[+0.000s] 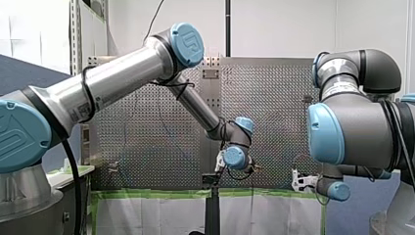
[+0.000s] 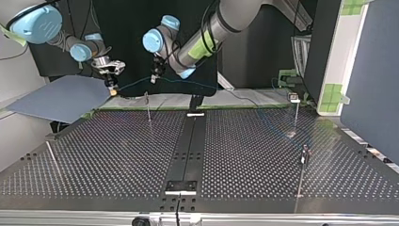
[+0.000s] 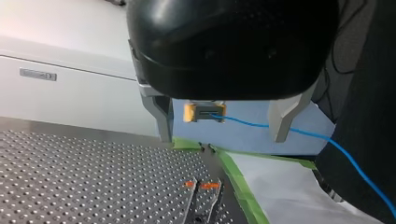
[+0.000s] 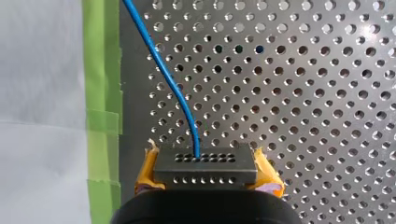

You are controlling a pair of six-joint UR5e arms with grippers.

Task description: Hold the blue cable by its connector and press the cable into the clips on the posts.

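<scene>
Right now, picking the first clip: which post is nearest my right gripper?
The upright post below the blue cable in the top view, beside my right gripper; the back post and front post at that view's right stand far off.

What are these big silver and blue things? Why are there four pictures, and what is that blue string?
They are two robot arms, my left arm and my right arm, each ending in a gripper with two fingers, like a pinching hand. All four pictures show one moment: one camera sits behind the arms, one faces them across the table, and one rides on each wrist. The table is a metal plate full of little holes, with thin posts standing on it. The blue string is a cable. My right gripper pinches its connector, the small block at its end, between yellow pads. My left gripper is open, its metal fingers apart, close to the cable. The job is to push the cable into the clips on the posts.
</scene>
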